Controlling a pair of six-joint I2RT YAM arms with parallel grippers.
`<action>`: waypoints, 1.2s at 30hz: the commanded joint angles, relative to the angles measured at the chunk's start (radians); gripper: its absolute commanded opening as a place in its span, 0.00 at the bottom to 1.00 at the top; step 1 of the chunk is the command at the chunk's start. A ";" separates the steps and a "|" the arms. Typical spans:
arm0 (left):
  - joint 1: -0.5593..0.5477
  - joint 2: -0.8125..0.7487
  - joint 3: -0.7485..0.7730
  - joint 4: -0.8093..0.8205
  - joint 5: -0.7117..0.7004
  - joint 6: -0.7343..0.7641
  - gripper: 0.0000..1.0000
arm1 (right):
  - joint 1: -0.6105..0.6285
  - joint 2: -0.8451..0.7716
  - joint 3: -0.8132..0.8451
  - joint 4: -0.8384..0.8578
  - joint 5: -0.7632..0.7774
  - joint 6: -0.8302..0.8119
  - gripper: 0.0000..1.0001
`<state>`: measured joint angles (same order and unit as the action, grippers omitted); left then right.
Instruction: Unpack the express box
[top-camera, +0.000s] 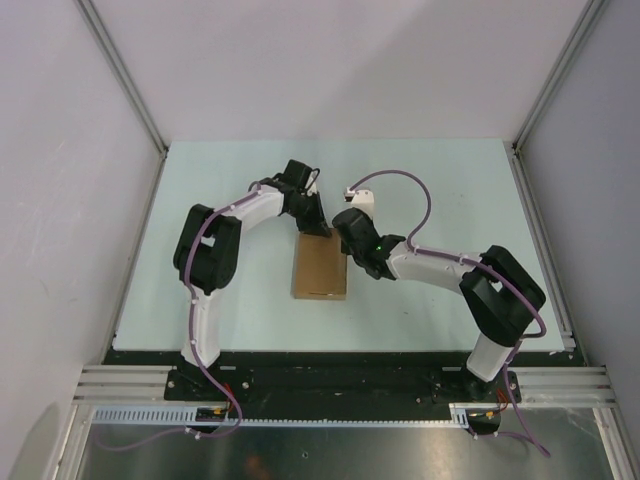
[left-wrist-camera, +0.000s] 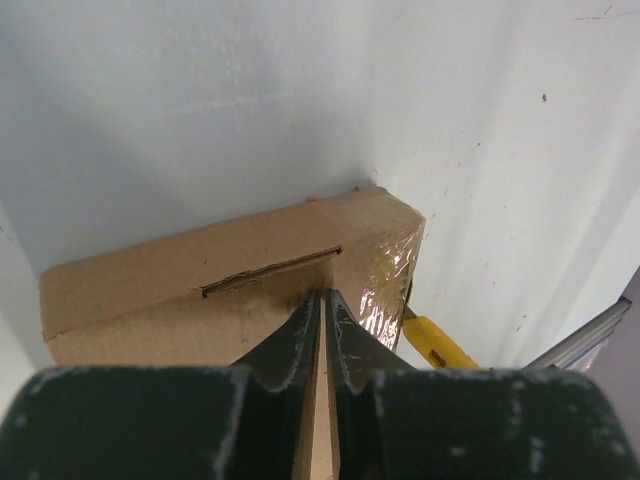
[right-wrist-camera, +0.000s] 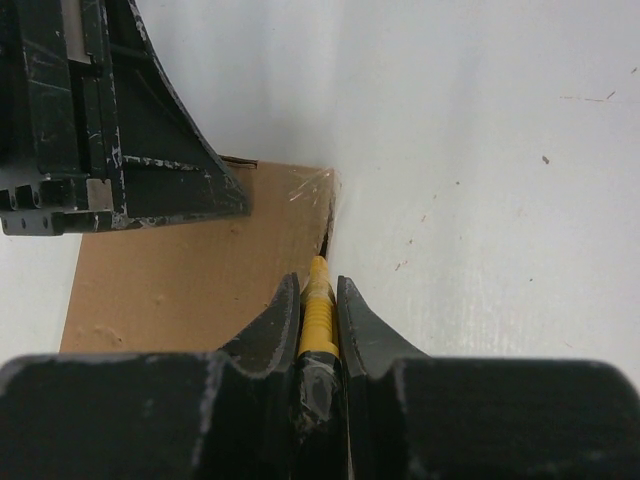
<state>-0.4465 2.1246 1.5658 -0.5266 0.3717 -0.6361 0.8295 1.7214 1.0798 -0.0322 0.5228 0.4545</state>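
The express box (top-camera: 320, 268), flat brown cardboard, lies in the middle of the pale table. My left gripper (top-camera: 314, 228) is at its far edge. In the left wrist view the gripper (left-wrist-camera: 323, 295) is shut with its tips against the box (left-wrist-camera: 180, 290), below a slot, beside a corner covered in shiny tape (left-wrist-camera: 388, 268). My right gripper (top-camera: 352, 256) is at the box's right side. In the right wrist view it (right-wrist-camera: 318, 282) is shut on the yellow-black utility knife (right-wrist-camera: 318, 315), whose tip meets the box's (right-wrist-camera: 190, 290) right edge seam. The knife also shows in the left wrist view (left-wrist-camera: 436, 343).
Grey walls with aluminium posts (top-camera: 122, 75) close in the table on three sides. A metal rail (left-wrist-camera: 588, 335) runs along the table's edge. The left gripper's body (right-wrist-camera: 120, 130) hangs over the far corner of the box, close to the knife tip.
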 joint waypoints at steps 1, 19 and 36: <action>-0.035 0.040 -0.006 -0.108 -0.005 0.048 0.14 | -0.019 0.003 0.043 0.012 -0.035 0.018 0.00; -0.008 -0.020 0.134 -0.108 0.026 0.085 0.28 | -0.161 0.152 0.164 0.198 -0.268 -0.108 0.00; 0.000 0.093 0.246 -0.108 -0.054 0.021 0.18 | -0.107 0.136 0.158 0.124 -0.202 -0.178 0.00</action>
<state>-0.4446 2.1902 1.7779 -0.6304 0.3534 -0.5903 0.7120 1.8626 1.2068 0.0982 0.3092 0.3008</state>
